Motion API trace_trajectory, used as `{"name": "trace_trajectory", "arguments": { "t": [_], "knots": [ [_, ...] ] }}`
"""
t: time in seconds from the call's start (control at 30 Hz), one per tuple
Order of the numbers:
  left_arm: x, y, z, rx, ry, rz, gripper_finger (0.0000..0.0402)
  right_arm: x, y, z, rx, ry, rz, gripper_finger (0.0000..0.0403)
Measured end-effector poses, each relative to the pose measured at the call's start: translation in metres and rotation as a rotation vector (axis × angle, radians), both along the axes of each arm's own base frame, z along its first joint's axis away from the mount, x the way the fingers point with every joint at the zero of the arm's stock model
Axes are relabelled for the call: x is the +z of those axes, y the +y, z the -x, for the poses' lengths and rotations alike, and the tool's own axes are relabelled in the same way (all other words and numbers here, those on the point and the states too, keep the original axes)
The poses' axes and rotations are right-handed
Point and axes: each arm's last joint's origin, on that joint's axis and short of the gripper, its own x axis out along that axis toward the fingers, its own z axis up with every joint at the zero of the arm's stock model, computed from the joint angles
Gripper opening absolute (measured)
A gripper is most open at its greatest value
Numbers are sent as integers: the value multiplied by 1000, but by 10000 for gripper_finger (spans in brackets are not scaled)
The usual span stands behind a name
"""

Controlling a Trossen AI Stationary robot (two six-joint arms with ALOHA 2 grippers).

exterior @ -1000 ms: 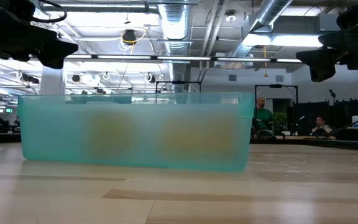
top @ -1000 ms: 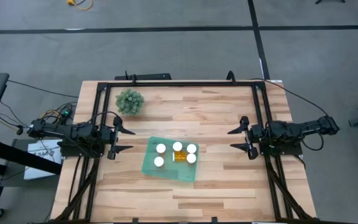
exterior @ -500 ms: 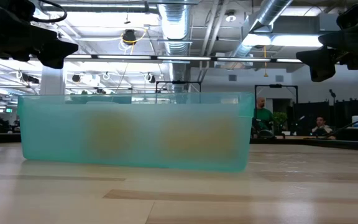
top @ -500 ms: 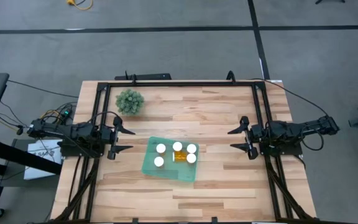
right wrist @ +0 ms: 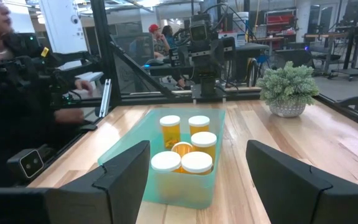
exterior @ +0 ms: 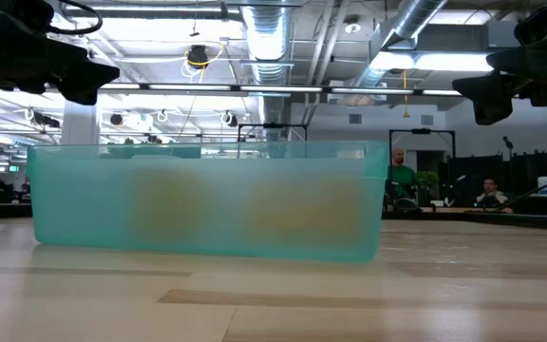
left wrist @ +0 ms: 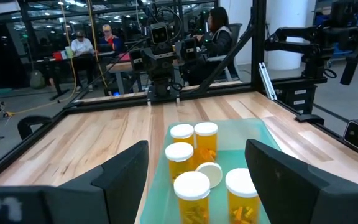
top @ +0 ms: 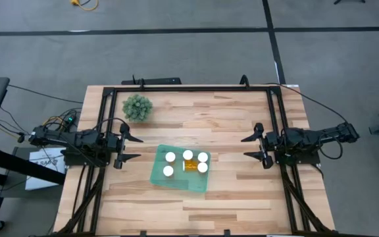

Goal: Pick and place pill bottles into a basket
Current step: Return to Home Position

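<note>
The teal basket (top: 157, 172) lies on the table's middle, toward the near edge. Several amber pill bottles with white caps (top: 187, 162) stand in it, and one lies on its side among them (left wrist: 209, 173). My left gripper (top: 134, 148) hangs open and empty at the table's left, its fingers pointing at the basket. My right gripper (top: 250, 147) hangs open and empty at the table's right, also pointing at the basket. The basket shows in the low view (exterior: 207, 199) and in both wrist views (left wrist: 263, 140) (right wrist: 126, 155).
A small bushy green plant in a pot (top: 137, 106) stands at the table's far left. A black frame (top: 189, 87) runs around the table. People sit and stand in the room behind the table (right wrist: 17, 93).
</note>
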Motion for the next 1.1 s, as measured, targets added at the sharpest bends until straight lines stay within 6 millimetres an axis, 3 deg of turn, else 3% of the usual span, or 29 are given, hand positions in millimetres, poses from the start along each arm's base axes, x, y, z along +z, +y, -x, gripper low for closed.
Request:
{"name": "trace_trajectory", "arguments": {
  "t": [1.1],
  "knots": [
    [0,0,0,0,1,1,259,0,0,0,0,0,0,260]
  ]
}}
